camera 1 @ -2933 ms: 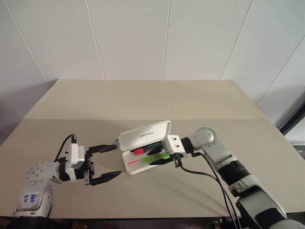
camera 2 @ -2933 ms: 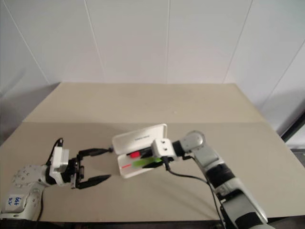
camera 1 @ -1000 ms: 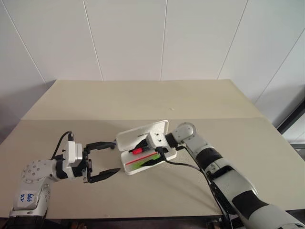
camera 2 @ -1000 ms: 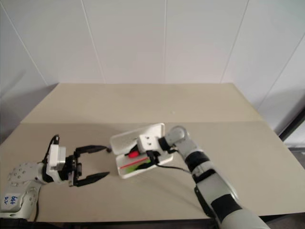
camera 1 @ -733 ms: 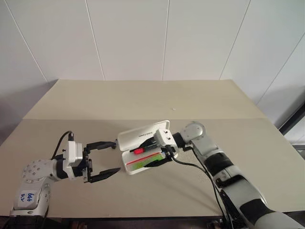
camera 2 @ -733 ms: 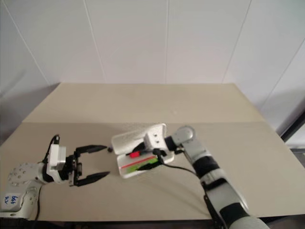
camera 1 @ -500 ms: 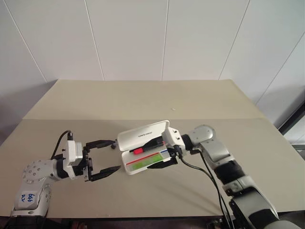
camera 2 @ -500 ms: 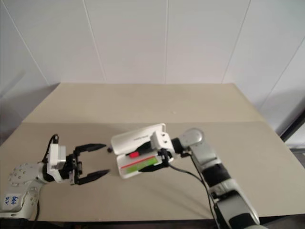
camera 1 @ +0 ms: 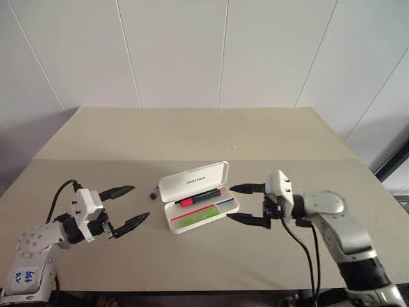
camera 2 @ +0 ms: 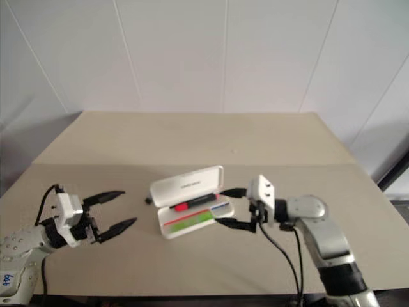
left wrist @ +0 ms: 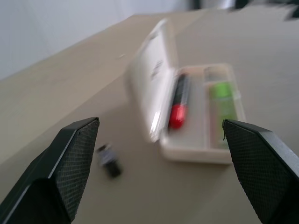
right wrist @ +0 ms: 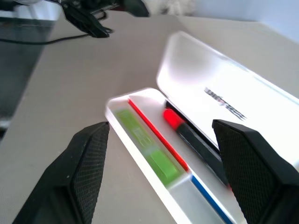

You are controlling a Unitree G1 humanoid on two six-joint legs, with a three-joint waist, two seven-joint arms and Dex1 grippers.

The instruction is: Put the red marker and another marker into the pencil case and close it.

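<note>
Your pencil case (camera 1: pixel 199 199) sits open mid-surface, lid (camera 1: pixel 193 180) raised along its far side. Both markers are already in: the red marker (camera 1: pixel 198 197) in the far slot, the lime-green marker (camera 1: pixel 195 218) in the near one. Each lies lengthwise along the case, left to right, the red cap toward the left. Closing is what's left, so you need to push the lid down toward you. The right claw (camera 1: pixel 244 203), just right of the case, gapes empty; the left claw (camera 1: pixel 126 206), well apart, gapes too. A small dark cap-like piece (camera 1: pixel 154 192) lies left of the case on the surface (camera 1: pixel 192 134).
</note>
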